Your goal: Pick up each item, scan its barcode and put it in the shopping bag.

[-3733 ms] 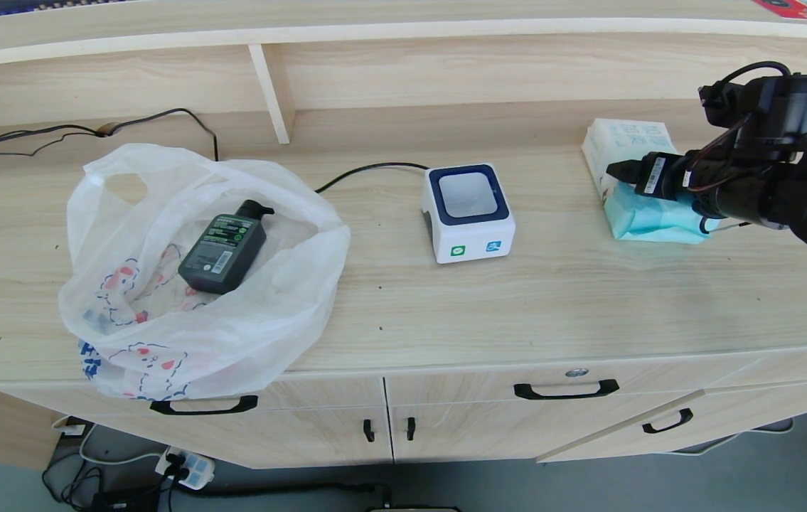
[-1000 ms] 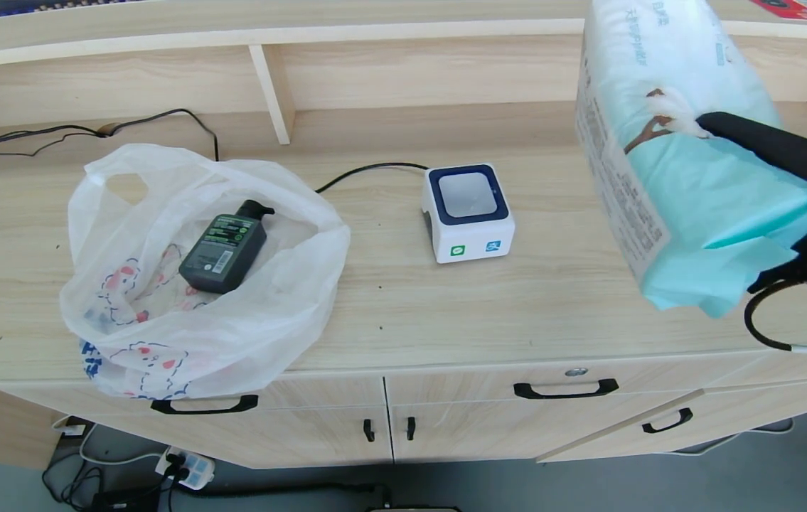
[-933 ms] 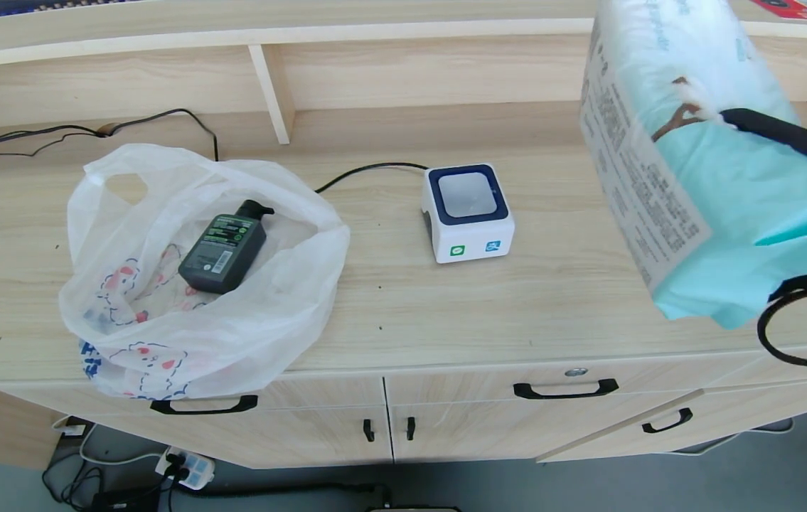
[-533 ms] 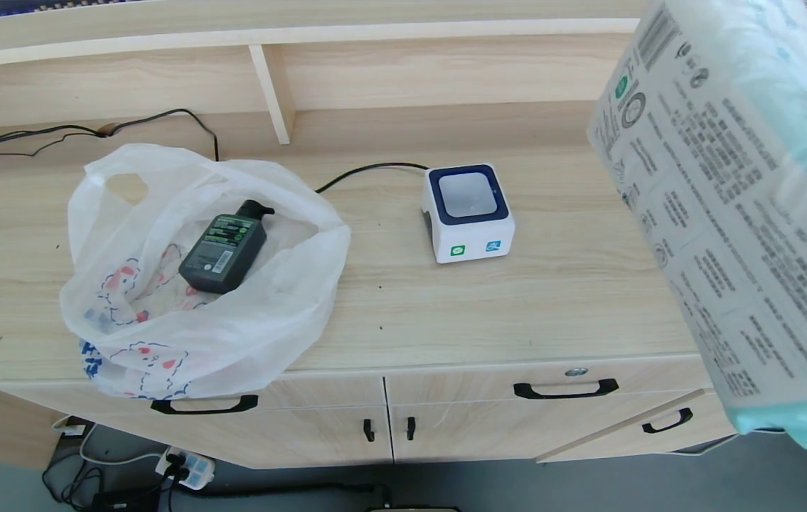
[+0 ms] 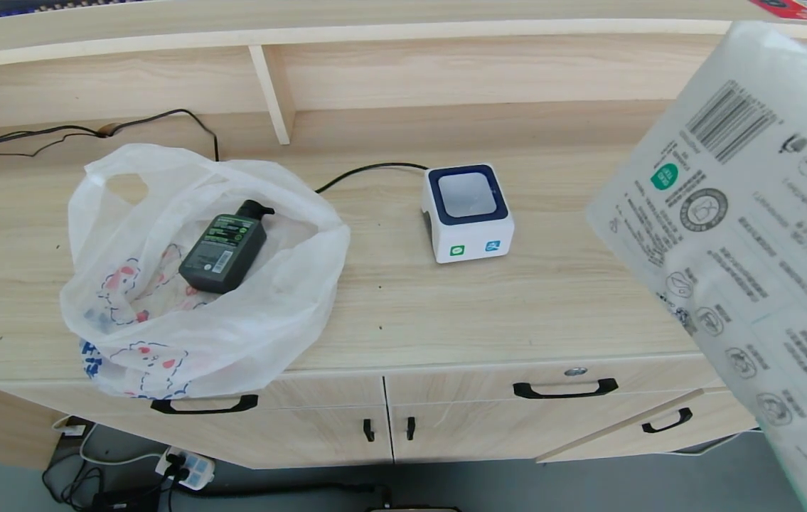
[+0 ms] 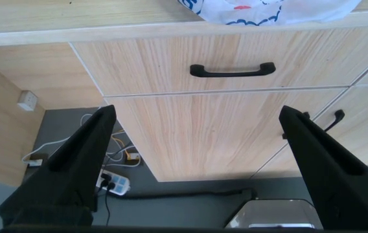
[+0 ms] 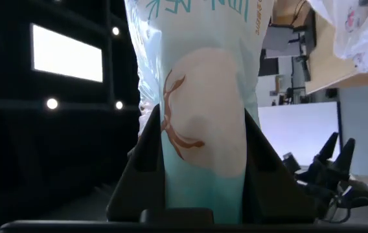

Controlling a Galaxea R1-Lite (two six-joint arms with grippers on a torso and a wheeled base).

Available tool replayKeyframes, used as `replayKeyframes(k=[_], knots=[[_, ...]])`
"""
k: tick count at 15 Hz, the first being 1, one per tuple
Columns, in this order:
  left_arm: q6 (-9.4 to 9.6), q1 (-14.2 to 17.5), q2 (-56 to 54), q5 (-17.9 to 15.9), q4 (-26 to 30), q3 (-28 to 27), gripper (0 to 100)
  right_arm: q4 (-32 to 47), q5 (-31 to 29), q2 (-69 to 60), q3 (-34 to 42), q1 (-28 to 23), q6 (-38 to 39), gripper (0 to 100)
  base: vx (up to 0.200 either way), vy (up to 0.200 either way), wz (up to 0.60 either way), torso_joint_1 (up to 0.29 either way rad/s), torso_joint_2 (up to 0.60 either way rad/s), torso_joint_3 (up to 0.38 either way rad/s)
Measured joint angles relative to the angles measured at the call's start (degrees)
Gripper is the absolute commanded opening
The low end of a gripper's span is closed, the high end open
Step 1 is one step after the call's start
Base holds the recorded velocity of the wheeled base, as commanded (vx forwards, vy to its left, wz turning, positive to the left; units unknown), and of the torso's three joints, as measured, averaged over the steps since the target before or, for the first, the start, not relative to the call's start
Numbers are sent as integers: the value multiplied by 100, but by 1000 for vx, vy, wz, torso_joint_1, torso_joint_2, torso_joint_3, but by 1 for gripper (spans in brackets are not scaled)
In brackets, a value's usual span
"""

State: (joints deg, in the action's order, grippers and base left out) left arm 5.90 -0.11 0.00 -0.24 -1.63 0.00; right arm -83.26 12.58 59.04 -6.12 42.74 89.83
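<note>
Wooden counter point(image 5: 403, 313), black drawer handles point(image 5: 565, 389)

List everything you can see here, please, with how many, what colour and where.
shopping bag: one, white with cartoon prints, counter's left.
bottle: one, dark, lying in the shopping bag.
scanner: one, white and blue, counter's middle.
cable: one, black, behind the scanner.
tissue pack: one, white and teal, held aloft at right.
counter: one, light wood.
left gripper: one, black, open, before the drawers.
right gripper: one, black, shut on the tissue pack.
</note>
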Motion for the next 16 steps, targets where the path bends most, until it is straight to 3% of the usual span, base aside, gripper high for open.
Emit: replayKeyframes(k=[5, 8, 16], knots=[[0, 0, 0, -2, 0, 0, 100, -35, 521, -127, -339, 12, 1713, 0, 0, 0, 0, 0, 0, 0], [-7, 0, 0, -2, 2, 0, 100, -40, 925, -144, -391, 50, 1891, 0, 0, 0, 0, 0, 0, 0], [-10, 0, 0, 0, 0, 0, 100, -44, 983, -11, -432, 596, 1932, 0, 0, 0, 0, 0, 0, 0]])
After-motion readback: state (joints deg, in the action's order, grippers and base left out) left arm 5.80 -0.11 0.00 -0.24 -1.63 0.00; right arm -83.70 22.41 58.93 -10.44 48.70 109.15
